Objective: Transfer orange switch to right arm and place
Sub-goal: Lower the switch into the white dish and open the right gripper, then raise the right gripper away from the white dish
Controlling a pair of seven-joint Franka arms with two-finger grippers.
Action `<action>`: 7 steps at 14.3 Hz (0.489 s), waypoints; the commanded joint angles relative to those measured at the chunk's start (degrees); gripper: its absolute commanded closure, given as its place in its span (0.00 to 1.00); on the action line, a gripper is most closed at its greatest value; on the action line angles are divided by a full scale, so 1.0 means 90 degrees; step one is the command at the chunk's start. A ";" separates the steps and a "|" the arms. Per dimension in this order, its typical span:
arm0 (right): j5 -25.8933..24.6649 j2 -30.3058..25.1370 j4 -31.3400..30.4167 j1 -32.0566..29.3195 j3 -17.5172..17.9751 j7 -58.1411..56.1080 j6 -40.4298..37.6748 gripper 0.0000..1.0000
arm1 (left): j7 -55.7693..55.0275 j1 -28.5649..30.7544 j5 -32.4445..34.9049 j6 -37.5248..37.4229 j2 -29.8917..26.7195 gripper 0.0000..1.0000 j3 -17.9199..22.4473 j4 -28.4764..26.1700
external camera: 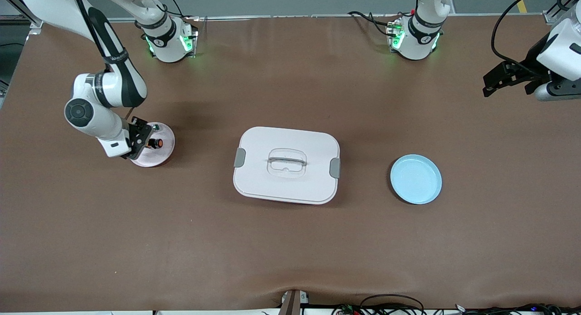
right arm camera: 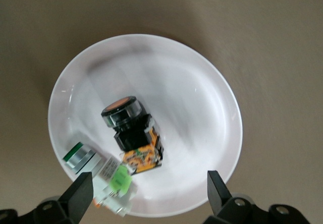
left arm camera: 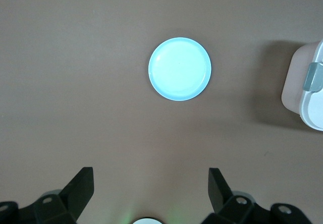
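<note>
On the pale pink round plate (external camera: 164, 132) toward the right arm's end of the brown counter (external camera: 290, 242) lies the tiny black cylindrical orange switch with its round orange cap (external camera: 156, 143), on its side, beside a small clear-and-green part with a silvery end (right arm camera: 96, 167) on the same plate.

Right arm's black two-finger end effector (external camera: 136, 140) hangs low over the plate's rim, fingers spread wide and empty. In the right wrist view the switch (right arm camera: 130, 131) sits between the two fingertips but ahead of them, not yet between the pads; its long axis runs roughly along the line of approach, cap end away from the fingers (slightly skewed).

Left arm's end effector (external camera: 504, 79) waits high over the left arm's end of the counter, wide open, holding nothing, well apart from the switch. Light blue round plate (external camera: 416, 179) and white lidded rectangular box (external camera: 287, 165) stand untouched.

Judgement: the right arm is far the nearer; a short descent should bracket the switch body across its width.
</note>
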 commanded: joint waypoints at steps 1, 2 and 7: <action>-0.0131 -0.0273 0.0120 -0.0034 0.0003 0.1048 -0.0424 0.00 | 0.0056 -0.0038 0.0101 -0.0004 0.0112 0.00 0.0030 0.0160; -0.0140 -0.0273 0.0139 -0.0034 -0.0007 0.1447 -0.0424 0.00 | 0.0046 -0.0038 0.0091 -0.0014 0.0102 0.00 0.0021 0.0170; -0.0258 -0.0410 0.0295 -0.0180 -0.0027 0.4493 -0.0872 0.00 | -0.0032 0.0011 0.0081 -0.0258 0.0122 0.00 0.0060 0.0151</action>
